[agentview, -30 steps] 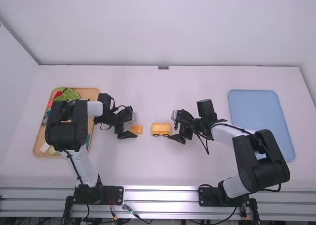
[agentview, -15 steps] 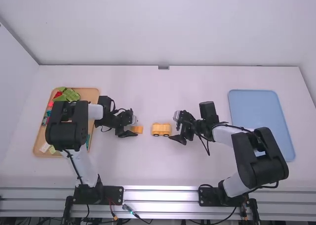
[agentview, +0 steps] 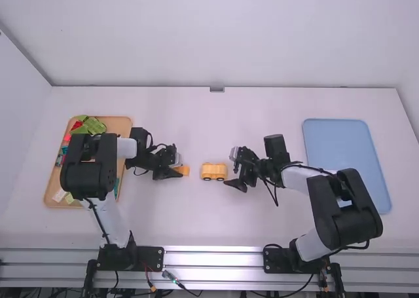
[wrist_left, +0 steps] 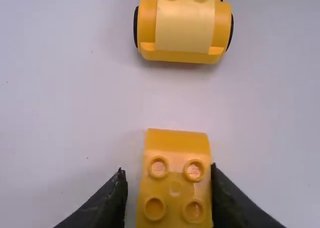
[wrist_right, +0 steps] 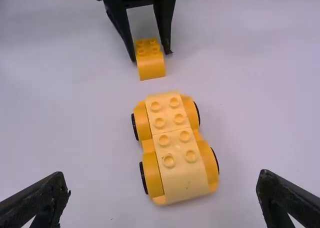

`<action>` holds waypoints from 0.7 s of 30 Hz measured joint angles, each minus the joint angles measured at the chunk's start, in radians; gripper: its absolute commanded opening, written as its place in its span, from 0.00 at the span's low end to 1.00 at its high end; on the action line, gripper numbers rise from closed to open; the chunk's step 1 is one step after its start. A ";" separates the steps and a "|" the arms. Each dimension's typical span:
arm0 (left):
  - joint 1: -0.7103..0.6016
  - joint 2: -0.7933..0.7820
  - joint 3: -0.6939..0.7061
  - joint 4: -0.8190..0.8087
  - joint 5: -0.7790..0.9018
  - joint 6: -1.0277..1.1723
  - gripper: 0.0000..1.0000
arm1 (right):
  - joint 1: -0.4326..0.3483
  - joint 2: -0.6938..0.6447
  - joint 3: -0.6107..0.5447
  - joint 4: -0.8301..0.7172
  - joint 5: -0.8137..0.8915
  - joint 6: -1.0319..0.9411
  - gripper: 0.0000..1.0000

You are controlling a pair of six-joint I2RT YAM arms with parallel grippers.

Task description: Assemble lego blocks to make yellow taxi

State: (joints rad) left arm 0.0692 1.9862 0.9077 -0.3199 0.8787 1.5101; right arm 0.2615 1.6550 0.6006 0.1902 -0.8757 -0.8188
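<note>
While your left arm [agentview: 88,170] stood with its elbow bent over the tan tray [agentview: 122,123], its forearm reached right, and the left hand [agentview: 178,166] pointed toward the middle of the desk [agentview: 196,223]. You had that hand's fingers drawn in narrow on either side of the orange block [wrist_left: 175,188], with a slim gap on one side in the left wrist view. The block had its studs up and its smooth, rounded end toward the yellow car [wrist_right: 172,148]. That car sat on its black wheels to the right of the block, apart from it, two pale studded pieces end to end on top.

Your right arm [agentview: 347,206] leaned out to the right, its elbow close by the near end of the blue tray [agentview: 340,141], then folded back left so the right hand [agentview: 229,168] faced the car's right end. You had it wide and empty. Loose blocks [agentview: 96,125] lay in the tan tray at the left.
</note>
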 measured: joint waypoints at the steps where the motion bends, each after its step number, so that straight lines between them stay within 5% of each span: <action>1: 0.000 0.000 0.000 0.001 0.002 0.001 0.18 | 0.000 0.000 0.000 -0.010 0.000 -0.005 0.99; 7: 0.000 0.000 0.000 0.001 0.005 0.001 0.21 | 0.000 0.000 -0.009 -0.010 0.000 -0.032 0.99; 12: 0.000 0.000 0.000 0.002 0.005 0.001 0.08 | 0.000 0.000 -0.029 0.006 0.016 -0.041 0.99; 21: 0.000 0.000 0.045 -0.036 0.006 -0.085 0.02 | 0.000 0.000 -0.138 0.237 0.018 -0.012 0.99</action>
State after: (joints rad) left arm 0.0692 1.9858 0.9527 -0.3557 0.8845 1.4246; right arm 0.2615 1.6550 0.4629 0.4274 -0.8574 -0.8307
